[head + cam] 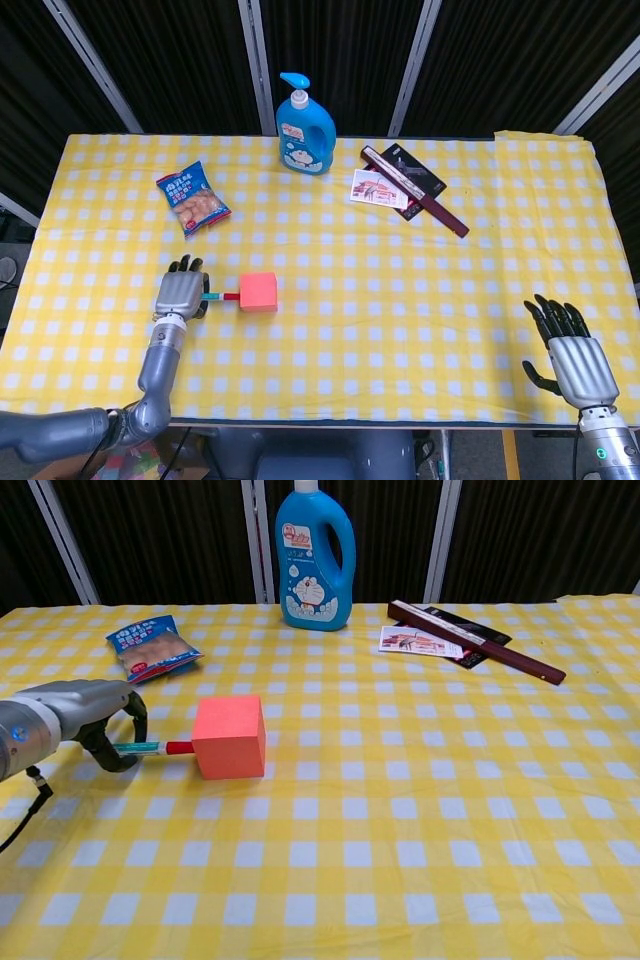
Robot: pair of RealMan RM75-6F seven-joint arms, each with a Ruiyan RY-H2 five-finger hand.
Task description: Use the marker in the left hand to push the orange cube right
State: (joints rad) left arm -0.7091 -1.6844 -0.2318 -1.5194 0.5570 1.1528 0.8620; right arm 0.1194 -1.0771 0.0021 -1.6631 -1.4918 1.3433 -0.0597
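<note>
Orange cube touched by red-tipped marker gripped in left hand fingers; right hand spread, holding nothing; bottle label unreadable.

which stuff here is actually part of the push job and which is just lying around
Part of the job: marker, orange cube, left hand holding the marker.

Just lying about: blue bottle, snack packet, card, dark flat box; right hand idle.
</note>
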